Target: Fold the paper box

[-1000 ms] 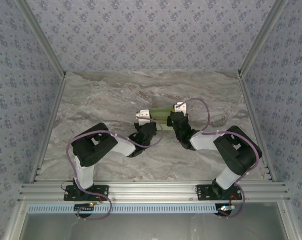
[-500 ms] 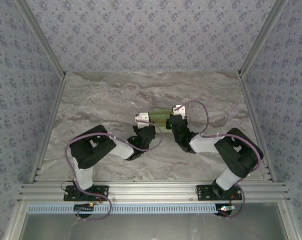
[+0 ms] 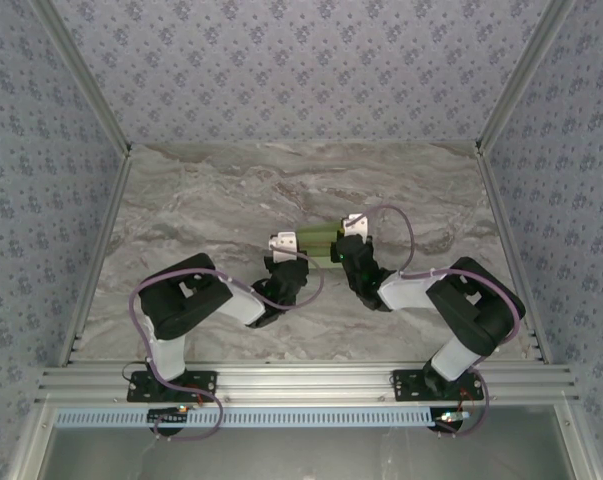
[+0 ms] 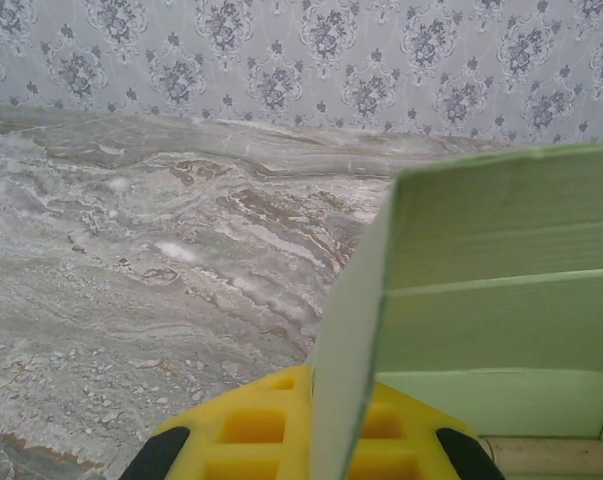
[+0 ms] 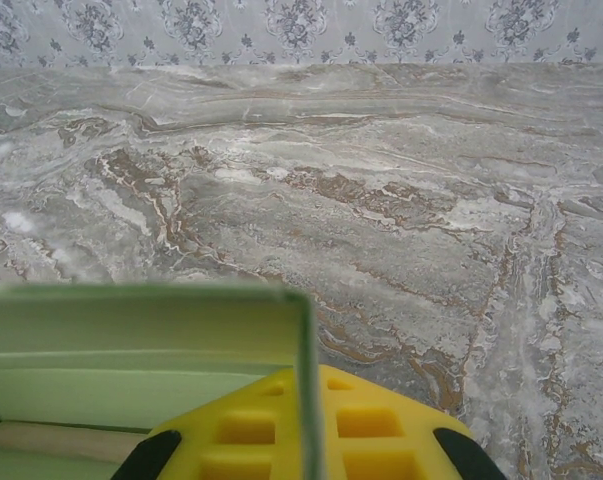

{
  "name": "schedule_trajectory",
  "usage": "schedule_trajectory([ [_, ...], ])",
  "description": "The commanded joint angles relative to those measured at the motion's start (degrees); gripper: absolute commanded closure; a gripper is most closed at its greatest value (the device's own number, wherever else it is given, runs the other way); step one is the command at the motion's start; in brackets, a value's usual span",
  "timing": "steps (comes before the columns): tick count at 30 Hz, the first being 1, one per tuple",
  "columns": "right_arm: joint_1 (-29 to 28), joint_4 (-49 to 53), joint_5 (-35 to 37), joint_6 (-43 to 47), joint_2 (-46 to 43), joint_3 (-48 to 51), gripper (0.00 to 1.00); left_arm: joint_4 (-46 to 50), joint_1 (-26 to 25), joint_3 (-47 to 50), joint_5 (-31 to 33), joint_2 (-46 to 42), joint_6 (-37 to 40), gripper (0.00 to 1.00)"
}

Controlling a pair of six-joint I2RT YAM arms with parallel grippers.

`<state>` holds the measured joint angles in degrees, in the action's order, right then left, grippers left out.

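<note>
The pale green paper box [image 3: 319, 240] is held between both grippers over the middle of the marble table. My left gripper [image 3: 287, 250] is shut on the box's left end wall [image 4: 346, 340], the thin card pinched between its yellow fingers [image 4: 246, 430]. My right gripper [image 3: 347, 236] is shut on the right end wall [image 5: 306, 380], card edge between its yellow fingers [image 5: 381, 430]. Both wrist views look into the open box [image 4: 501, 290], [image 5: 131, 350]. A thin tan stick [image 5: 61, 440] lies inside along the bottom, its end also seen in the left wrist view [image 4: 551, 452].
The grey-brown marble table [image 3: 211, 200] spreads around the grippers. Patterned walls [image 3: 301, 60] and aluminium frame posts [image 3: 91, 90] close the cell at the back and both sides. A metal rail [image 3: 301, 382] runs along the near edge by the arm bases.
Both grippers, still holding the box, have drifted slightly toward the near edge; the box has shifted with them.
</note>
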<state>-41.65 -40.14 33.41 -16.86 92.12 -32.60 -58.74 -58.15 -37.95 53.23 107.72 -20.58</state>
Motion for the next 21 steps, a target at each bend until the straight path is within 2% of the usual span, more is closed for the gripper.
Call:
schedule_trajectory([
  [1,-0.09,4.39,3.84,0.68,-0.47,1.68,0.9,0.62,-0.46,1.48,3.72,1.31,1.02,0.98],
  [21,-2.73,7.38,5.96,-0.26,-5.27,4.63,0.79,-0.75,-4.29,2.01,8.94,2.3,3.44,0.99],
])
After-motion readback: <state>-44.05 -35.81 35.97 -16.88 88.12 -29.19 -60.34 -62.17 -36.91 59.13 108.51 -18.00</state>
